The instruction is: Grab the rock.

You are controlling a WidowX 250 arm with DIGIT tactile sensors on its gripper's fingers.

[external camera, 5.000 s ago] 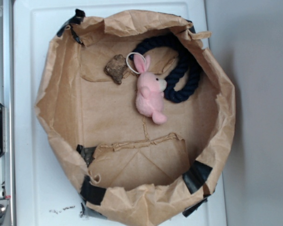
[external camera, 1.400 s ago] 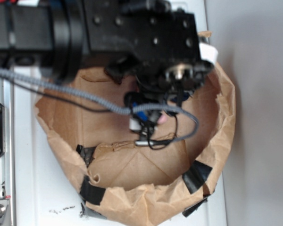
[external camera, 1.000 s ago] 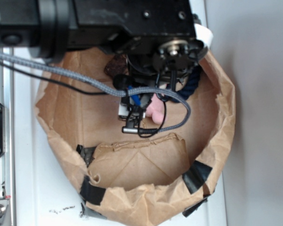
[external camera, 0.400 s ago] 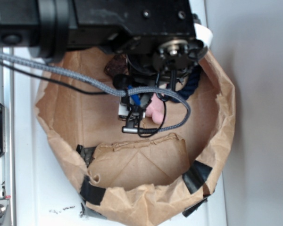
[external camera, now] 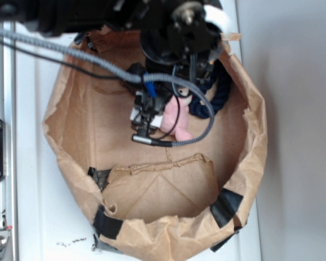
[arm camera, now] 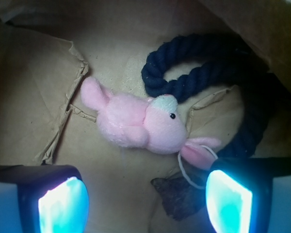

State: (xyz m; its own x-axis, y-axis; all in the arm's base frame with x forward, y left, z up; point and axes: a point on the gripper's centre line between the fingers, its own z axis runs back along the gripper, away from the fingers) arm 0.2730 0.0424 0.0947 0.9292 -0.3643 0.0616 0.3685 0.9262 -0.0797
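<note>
- The brown paper bag [external camera: 244, 163], its rim rolled down and patched with black tape, sits on a white surface and holds everything; the robot arm [external camera: 98, 13] reaches in from the upper left and covers the upper middle of the bag in the exterior view.
- A navy rope ring [arm camera: 233, 73] lies toward the far wall of the bag, its loop touching the face of the pink plush bunny [arm camera: 140, 124], which lies on its side across the bag floor.
- The gripper [arm camera: 145, 201] hangs above the floor with its jaws spread wide and nothing between them; both pads [arm camera: 63, 206] show at the bottom corners of the wrist view.
- The rock [arm camera: 177, 196] sits low in the wrist view, in the gap but close to the right-hand pad, just beside the bunny's ear and its white loop. In the exterior view the arm hides it.
- Judgement: the rock lies off-centre, so the pincer wants a small shift toward that side before descending, or it may nip the ear or loop too.
</note>
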